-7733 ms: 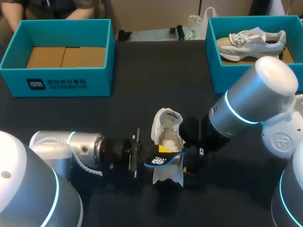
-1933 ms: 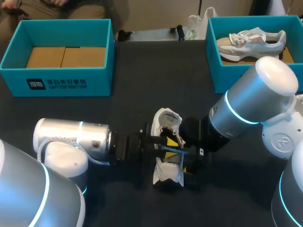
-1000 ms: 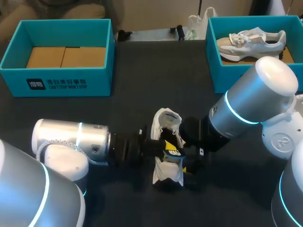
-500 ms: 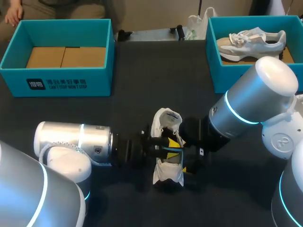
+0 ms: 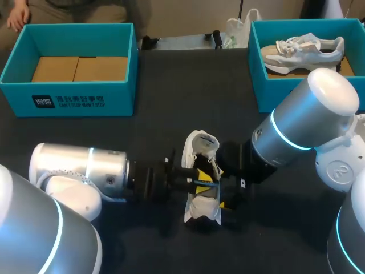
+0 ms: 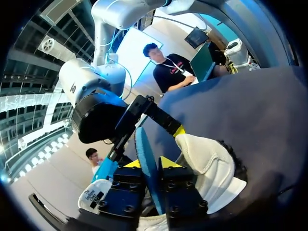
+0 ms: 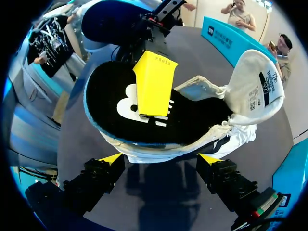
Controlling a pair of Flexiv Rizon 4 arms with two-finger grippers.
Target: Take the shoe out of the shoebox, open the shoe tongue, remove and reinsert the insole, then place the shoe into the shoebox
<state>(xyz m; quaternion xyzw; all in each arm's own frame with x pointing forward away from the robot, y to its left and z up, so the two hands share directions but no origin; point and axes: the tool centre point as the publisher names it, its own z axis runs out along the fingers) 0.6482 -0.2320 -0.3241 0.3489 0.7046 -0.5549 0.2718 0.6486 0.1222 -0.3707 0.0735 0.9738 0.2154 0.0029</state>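
A white shoe (image 5: 201, 212) lies mid-table with its tongue (image 7: 254, 82) folded back. My left gripper (image 5: 197, 181) comes in from the left and is shut on the insole (image 5: 206, 184), black on top with a blue edge. In the left wrist view the insole's blue edge (image 6: 144, 159) stands between the fingers of the left gripper (image 6: 150, 163), beside the shoe's white collar (image 6: 207, 159). The right wrist view shows one left finger pad (image 7: 154, 82) flat on the insole (image 7: 192, 120) in the shoe's mouth. My right gripper (image 7: 160, 158) is open, its tips at the shoe's near edge (image 5: 221, 187).
An empty teal shoebox (image 5: 68, 100) stands at the back left. A second teal shoebox (image 5: 256, 85) at the back right holds another pale shoe (image 5: 302, 50). Dark table lies open between the boxes and the arms.
My left arm has drawn back slightly to the left. The insole, whose white logo showed earlier, now sits more edge-on in the shoe's mouth. The right arm has not moved.
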